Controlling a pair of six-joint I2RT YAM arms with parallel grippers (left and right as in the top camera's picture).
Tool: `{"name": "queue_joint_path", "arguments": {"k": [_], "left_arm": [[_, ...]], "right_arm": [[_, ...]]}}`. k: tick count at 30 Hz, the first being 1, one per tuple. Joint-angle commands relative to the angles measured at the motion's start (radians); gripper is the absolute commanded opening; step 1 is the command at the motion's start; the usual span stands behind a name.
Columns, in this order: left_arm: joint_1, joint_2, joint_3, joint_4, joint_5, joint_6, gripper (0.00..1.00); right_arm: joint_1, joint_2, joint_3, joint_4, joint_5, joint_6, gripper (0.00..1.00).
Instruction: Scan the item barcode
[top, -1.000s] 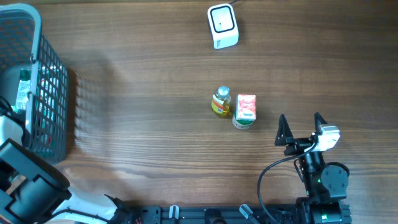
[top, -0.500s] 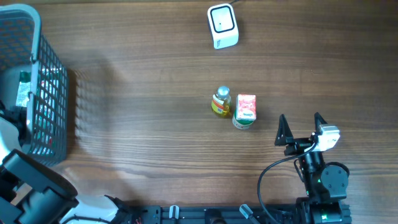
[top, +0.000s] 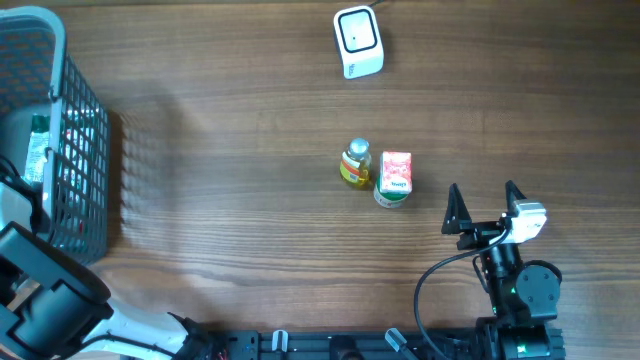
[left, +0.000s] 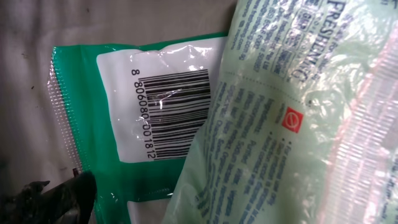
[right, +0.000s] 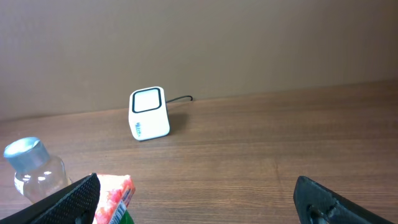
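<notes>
The left wrist view is filled by a green packet (left: 87, 124) with a white barcode label (left: 161, 106), partly covered by a pale green printed pouch (left: 298, 124). My left gripper (left: 199, 214) hangs close over them inside the grey basket (top: 70, 130). Only one dark finger (left: 59, 196) shows, at the lower left, and the jaws stand wide with nothing gripped. The white scanner (top: 357, 42) sits at the far middle of the table, also seen as the scanner (right: 149, 113). My right gripper (top: 485, 205) rests open near the front right edge.
A small yellow bottle with a silver cap (top: 355, 163) and a red carton (top: 395, 175) stand together mid-table, just left of the right gripper. The basket holds several packets. The scanner's cable runs off the far edge.
The left arm has shifted only slightly over the basket. The right arm and the items on the table have not moved.
</notes>
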Motion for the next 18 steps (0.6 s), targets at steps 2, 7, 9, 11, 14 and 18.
{"name": "queue_joint_path", "arguments": {"k": [2,7,9,11,14,18], "left_arm": [[0.000,0.051,-0.002,-0.030,-0.049,-0.009,1.00],[0.000,0.065,-0.033,-0.005,-0.072,-0.031,1.00],[0.000,0.116,-0.056,0.045,-0.007,-0.030,1.00],[0.000,0.166,-0.065,0.080,0.006,-0.026,1.00],[0.000,0.201,-0.065,0.105,0.010,-0.026,0.98],[0.000,0.229,-0.097,0.174,0.101,0.006,0.84]], "right_arm": [[0.000,-0.005,-0.001,0.003,-0.002,0.006,1.00],[0.000,-0.005,-0.001,0.003,-0.002,0.005,1.00],[0.000,-0.005,-0.001,0.003,-0.002,0.006,1.00],[0.000,-0.005,-0.001,0.003,-0.002,0.005,1.00],[0.000,-0.005,-0.001,0.003,-0.002,0.006,1.00],[0.000,-0.005,-0.001,0.003,-0.002,0.006,1.00]]}}
